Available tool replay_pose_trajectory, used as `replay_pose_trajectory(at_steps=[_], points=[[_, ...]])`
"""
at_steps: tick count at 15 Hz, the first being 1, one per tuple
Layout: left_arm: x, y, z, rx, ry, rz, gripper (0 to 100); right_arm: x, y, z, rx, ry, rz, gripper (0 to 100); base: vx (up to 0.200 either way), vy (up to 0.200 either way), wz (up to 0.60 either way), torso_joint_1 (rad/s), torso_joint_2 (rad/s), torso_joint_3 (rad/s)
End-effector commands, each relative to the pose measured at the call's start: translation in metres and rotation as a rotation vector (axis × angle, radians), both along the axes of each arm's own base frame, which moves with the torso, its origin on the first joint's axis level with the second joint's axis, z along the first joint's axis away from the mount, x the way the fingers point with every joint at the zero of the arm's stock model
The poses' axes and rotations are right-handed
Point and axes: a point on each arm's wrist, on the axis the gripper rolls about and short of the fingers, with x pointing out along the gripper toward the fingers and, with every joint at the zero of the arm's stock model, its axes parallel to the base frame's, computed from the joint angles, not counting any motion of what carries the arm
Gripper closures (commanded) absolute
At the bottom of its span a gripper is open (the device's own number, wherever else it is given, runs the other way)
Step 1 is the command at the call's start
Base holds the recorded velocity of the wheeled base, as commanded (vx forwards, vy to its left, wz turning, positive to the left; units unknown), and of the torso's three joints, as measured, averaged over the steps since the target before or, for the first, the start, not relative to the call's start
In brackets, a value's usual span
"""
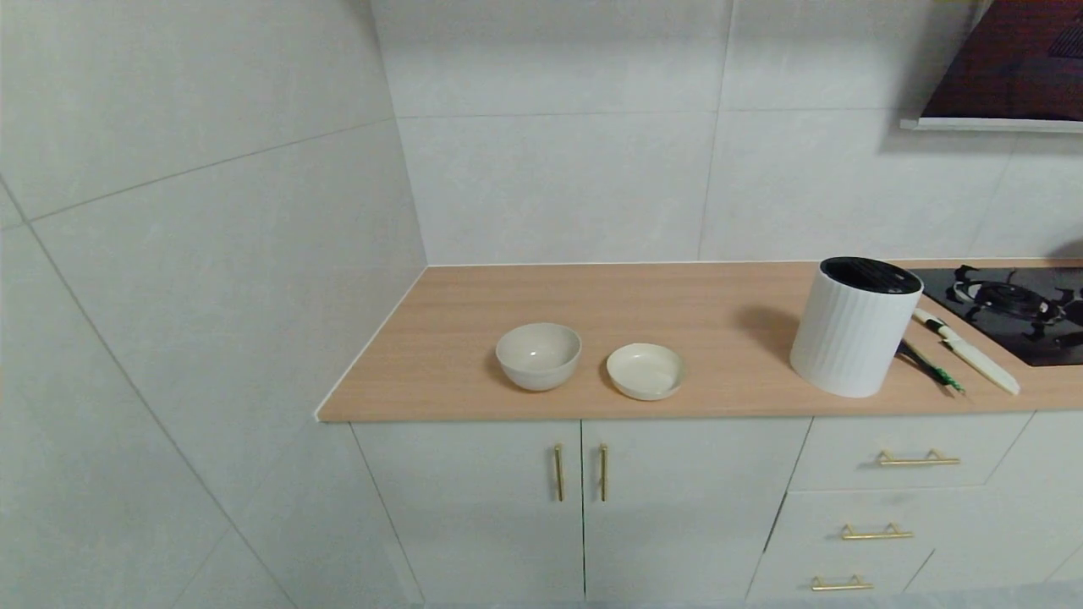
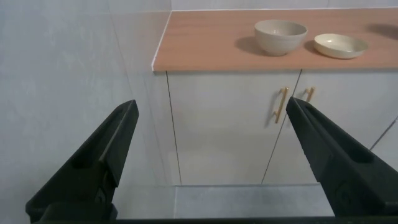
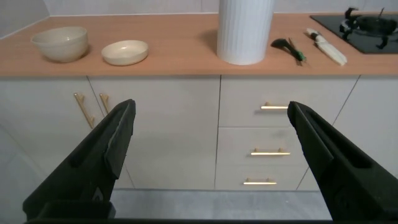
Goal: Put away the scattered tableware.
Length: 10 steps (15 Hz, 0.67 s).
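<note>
Crockery first: the deep cream ceramic bowl [image 1: 538, 355] and shallow cream ceramic dish [image 1: 645, 370] sit just apart on the wooden counter [image 1: 440, 338], probably light, rigid, slick and chippable, so I'd pinch a rim, while left end effector [image 2: 210, 107] and right end effector [image 3: 211, 107] both gape wide, holding nothing.

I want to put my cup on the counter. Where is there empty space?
Bare counter: between the side wall and the bowl, between the small dish and the white holder, and along the back wall. Crowded: between holder and stove, where a knife and dark utensil lie.
</note>
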Motion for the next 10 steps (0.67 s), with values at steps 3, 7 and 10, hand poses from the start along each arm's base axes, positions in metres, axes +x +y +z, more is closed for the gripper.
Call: replay_pose_trajectory(at_steps=[3,7,10], points=[[0.0000,0.0000,0.0001,0.000,-0.001,0.000,0,0.0000,0.0000,0.0000,0.000,0.000,0.001,0,0.000,0.000,0.00,0.000,0.00,0.000],[0.0000,0.0000,0.0001,0.000,-0.001,0.000,0,0.0000,0.0000,0.0000,0.000,0.000,0.001,0,0.000,0.000,0.00,0.000,0.00,0.000],[0.0000,0.0000,0.0001,0.000,-0.001,0.000,0,0.0000,0.0000,0.0000,0.000,0.000,0.001,0,0.000,0.000,0.00,0.000,0.00,0.000]])
